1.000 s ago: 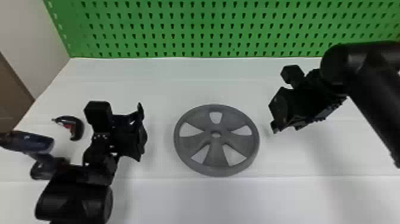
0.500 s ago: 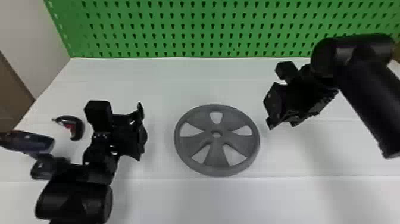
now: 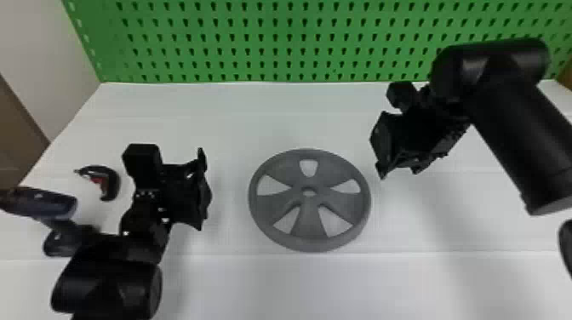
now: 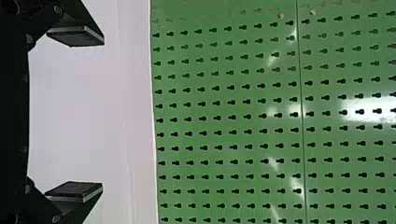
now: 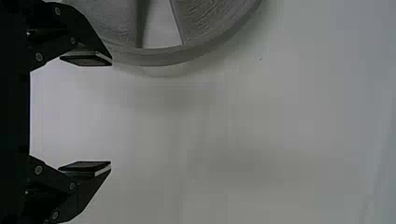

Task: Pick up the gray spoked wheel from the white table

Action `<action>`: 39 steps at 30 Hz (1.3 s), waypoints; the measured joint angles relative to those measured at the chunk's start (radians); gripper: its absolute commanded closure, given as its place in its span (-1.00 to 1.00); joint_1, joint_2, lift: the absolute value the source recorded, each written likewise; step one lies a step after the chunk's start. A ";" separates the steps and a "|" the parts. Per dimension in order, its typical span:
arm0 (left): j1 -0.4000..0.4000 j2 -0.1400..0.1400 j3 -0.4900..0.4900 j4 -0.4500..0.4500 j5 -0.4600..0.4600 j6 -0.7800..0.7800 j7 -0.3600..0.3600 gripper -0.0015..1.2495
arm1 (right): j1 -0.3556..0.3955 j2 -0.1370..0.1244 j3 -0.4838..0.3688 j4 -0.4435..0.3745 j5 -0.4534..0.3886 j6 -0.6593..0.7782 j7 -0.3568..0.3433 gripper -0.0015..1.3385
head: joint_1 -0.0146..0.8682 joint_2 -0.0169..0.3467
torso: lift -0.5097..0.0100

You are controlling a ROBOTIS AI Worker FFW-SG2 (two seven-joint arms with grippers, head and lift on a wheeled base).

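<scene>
The gray spoked wheel [image 3: 310, 242] lies flat on the white table [image 3: 298, 289], in the middle of the head view. My right gripper [image 3: 378, 147] is just to the right of its far right rim, held above the table and not touching it. In the right wrist view that gripper [image 5: 111, 114] is open with nothing between its fingers, and the wheel's rim [image 5: 168, 57] passes beside one finger. To the wheel's left, apart from it, my left gripper [image 3: 203, 189] is parked; in the left wrist view the gripper [image 4: 102, 114] is open and holds nothing.
A dark power drill [image 3: 42, 203] stands at the left, partly behind my left arm. Near it lies a small black-and-red tool [image 3: 111, 183]. The green pegboard [image 3: 276, 42] rises along the table's back edge.
My right gripper has moved left, closer to the wheel, with its arm swinging along. The left arm and the wheel have kept their places.
</scene>
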 measured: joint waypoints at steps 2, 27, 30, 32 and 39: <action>0.000 0.000 0.000 0.000 0.000 0.002 0.000 -0.71 | -0.005 0.009 0.002 0.006 0.018 -0.009 -0.010 -0.30 | 0.78 -0.66 | 0.58; 0.001 0.000 -0.001 0.001 -0.002 0.014 0.001 -0.71 | -0.053 0.094 0.040 0.166 -0.390 -0.144 -0.439 -0.30 | 0.78 -0.66 | 0.58; 0.001 0.000 0.000 0.001 0.000 0.014 0.001 -0.71 | -0.053 0.103 0.048 0.166 -0.425 -0.148 -0.478 -0.30 | 0.78 -0.66 | 0.58; 0.002 0.000 0.001 0.001 0.001 0.014 0.001 -0.71 | -0.052 0.108 0.048 0.166 -0.449 -0.153 -0.508 -0.30 | 0.78 -0.66 | 0.58; 0.005 0.000 0.005 0.001 0.002 0.013 0.001 -0.71 | -0.041 0.123 0.029 0.144 -0.500 -0.176 -0.602 -0.30 | 0.78 -0.66 | 0.58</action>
